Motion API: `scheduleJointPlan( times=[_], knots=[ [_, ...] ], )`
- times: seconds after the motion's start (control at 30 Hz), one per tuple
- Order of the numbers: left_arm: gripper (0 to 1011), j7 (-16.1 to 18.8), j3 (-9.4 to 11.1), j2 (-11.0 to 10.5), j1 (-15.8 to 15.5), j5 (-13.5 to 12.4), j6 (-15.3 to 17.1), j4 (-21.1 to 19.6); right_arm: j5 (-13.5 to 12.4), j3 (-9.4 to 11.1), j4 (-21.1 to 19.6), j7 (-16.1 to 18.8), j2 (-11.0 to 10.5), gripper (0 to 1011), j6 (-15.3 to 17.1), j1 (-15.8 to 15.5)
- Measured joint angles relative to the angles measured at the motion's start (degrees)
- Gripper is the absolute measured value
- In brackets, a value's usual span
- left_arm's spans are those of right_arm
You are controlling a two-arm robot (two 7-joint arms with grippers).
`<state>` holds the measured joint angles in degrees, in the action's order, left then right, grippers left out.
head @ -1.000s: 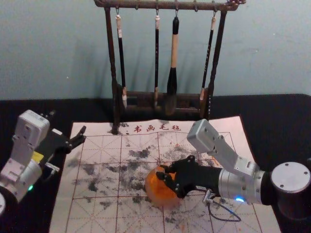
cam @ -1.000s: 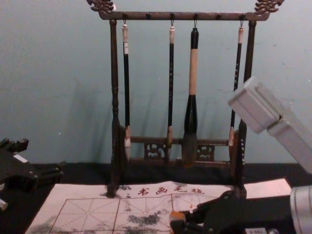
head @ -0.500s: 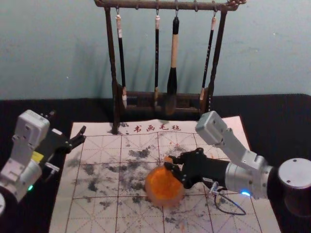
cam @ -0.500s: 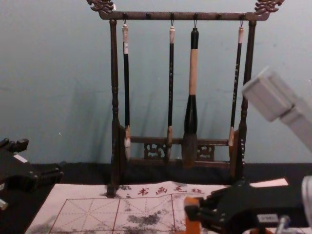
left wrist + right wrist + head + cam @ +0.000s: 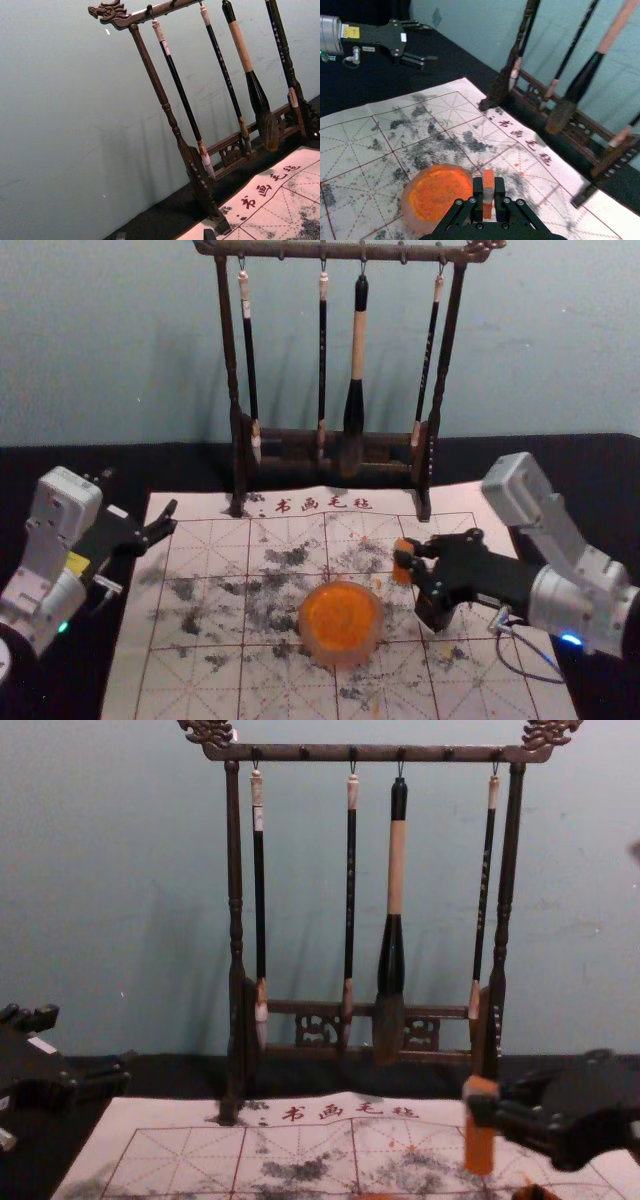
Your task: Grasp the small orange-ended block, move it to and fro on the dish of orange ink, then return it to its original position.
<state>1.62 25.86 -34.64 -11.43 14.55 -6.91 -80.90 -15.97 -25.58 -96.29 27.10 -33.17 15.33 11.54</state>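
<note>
Orange-ended block (image 5: 401, 575) upright, gripped by right pincer (image 5: 405, 558), near ink dish (image 5: 340, 657), left pincer (image 5: 141, 492) spread near mat (image 5: 190, 685)

Pairs black left claw (image 5: 140, 492) and black right claw (image 5: 405, 559) with silver-grey cuffs (image 5: 578, 606); carries yellow label (image 5: 77, 562), green light (image 5: 63, 626), blue light (image 5: 571, 639), dark looped cable (image 5: 530, 677).

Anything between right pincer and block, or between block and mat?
Nothing visible: the right pincer grips the block, and mat lies beneath; the ink dish sits left. Its original spot can't be told.
</note>
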Motion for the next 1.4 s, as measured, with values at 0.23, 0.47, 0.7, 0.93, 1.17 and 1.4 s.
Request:
scheduleJointPlan(
  times=[0.23,0.47,0.7,0.93,1.17,1.4],
  knots=[
    [1001,0.00,0.00,0.00,0.00,0.00,0.00,0.00,-1.37,3.53,-3.07,-0.99,-2.64,81,-0.38,-3.55],
    [1001,0.00,0.00,0.00,0.00,0.00,0.00,0.00,-1.98,5.20,-4.10,-1.42,-3.76,81,-0.46,-5.70],
    [1001,0.00,0.00,0.00,0.00,0.00,0.00,0.00,-2.65,5.75,-4.10,-1.44,-3.82,81,-0.31,-6.58],
    [1001,0.00,0.00,0.00,0.00,0.00,0.00,0.00,-2.87,5.42,-3.39,-0.91,-3.79,81,0.04,-6.60],
    [1001,0.00,0.00,0.00,0.00,0.00,0.00,0.00,-2.86,4.47,-2.12,-0.22,-3.79,81,0.36,-6.13],
    [1001,0.00,0.00,0.00,0.00,0.00,0.00,0.00,-2.74,3.86,-0.86,-0.12,-3.43,81,0.46,-5.64]
  ],
)
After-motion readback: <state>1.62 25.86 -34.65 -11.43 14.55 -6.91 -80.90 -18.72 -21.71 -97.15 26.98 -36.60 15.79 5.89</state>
